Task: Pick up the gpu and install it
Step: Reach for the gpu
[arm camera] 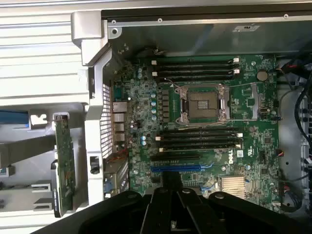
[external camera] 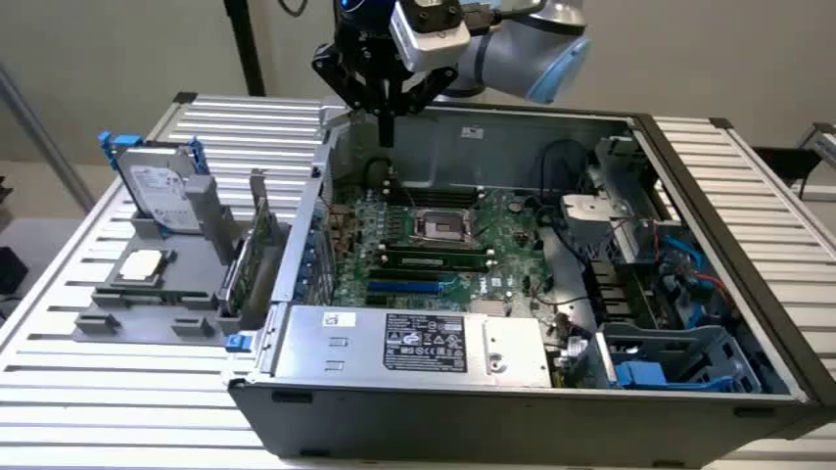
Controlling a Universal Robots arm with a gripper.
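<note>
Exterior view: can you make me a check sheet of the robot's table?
Surface: slatted metal table, gray tray on it.
Job's things: gpu standing on edge in the tray, beside the open computer case.
Clutter: hard drive in blue frame, CPU chip, both on the tray.
Grippers: gripper hovers above the case, apart from the gpu.
Cables: blue and red cables inside the case.
Surroundings: plain wall, black pole.

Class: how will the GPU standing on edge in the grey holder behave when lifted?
The gpu looks thin and flat: probably stiff and light. On edge in the grey holder, it may tip if pushed. Exposed circuitry suggests fragility.
</note>
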